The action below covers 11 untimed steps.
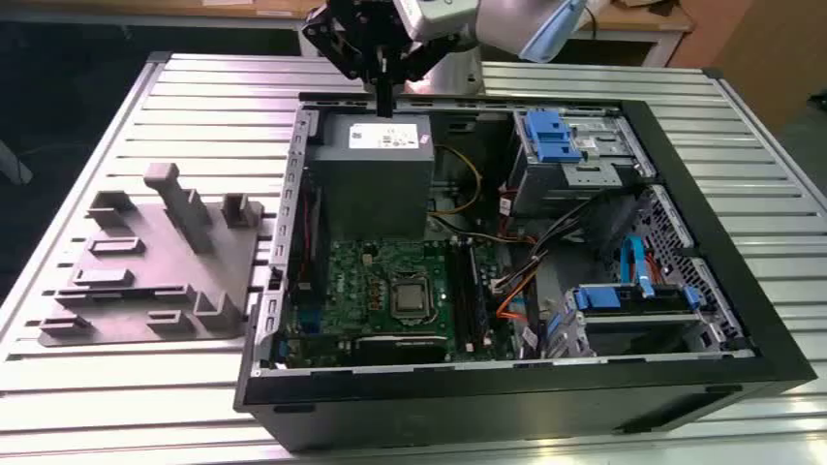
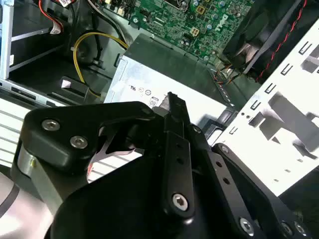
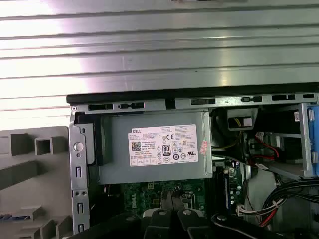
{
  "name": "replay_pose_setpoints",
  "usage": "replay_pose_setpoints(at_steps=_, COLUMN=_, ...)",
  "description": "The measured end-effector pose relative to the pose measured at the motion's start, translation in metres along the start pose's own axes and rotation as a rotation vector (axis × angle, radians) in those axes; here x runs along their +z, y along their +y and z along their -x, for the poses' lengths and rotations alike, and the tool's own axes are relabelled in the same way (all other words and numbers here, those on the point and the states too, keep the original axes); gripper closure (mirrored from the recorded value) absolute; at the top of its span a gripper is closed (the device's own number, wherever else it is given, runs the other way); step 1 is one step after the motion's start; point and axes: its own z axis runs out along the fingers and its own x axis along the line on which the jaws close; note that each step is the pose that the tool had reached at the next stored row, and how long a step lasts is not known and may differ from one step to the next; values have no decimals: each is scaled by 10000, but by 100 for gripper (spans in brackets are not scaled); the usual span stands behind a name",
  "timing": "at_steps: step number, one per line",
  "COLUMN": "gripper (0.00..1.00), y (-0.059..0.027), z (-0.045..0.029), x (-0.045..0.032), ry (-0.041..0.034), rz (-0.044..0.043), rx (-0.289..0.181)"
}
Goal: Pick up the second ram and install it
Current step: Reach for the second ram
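Note:
My gripper [image 1: 385, 105] hangs over the far end of the open computer case [image 1: 723, 291], just above the grey power supply [image 1: 371, 160]. Its black fingers [image 2: 175, 119] stand together, shut, and I see nothing held between them. In the first wrist view the gripper [image 3: 174, 215] looks down on the power supply [image 3: 154, 149] and the green motherboard [image 3: 164, 191]. The motherboard [image 1: 387, 291] has long black memory slots [image 1: 468, 295] beside the processor. I cannot make out the second ram anywhere. A thin bluish strip [image 3: 10, 217] lies on the grey fixture; what it is I cannot tell.
A grey fixture [image 1: 149, 262] with posts and pockets sits on the ribbed metal table [image 1: 194, 87] at the exterior view's left of the case. Inside the case are blue drive bays [image 1: 563, 136], loose cables [image 1: 517, 281] and a fan [image 2: 259, 35].

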Motion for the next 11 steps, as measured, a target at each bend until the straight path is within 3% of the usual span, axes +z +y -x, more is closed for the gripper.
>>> replay_pose_setpoints(at_steps=11, gripper=90, y=0, z=0, x=0, ry=0, rz=0, rx=0)
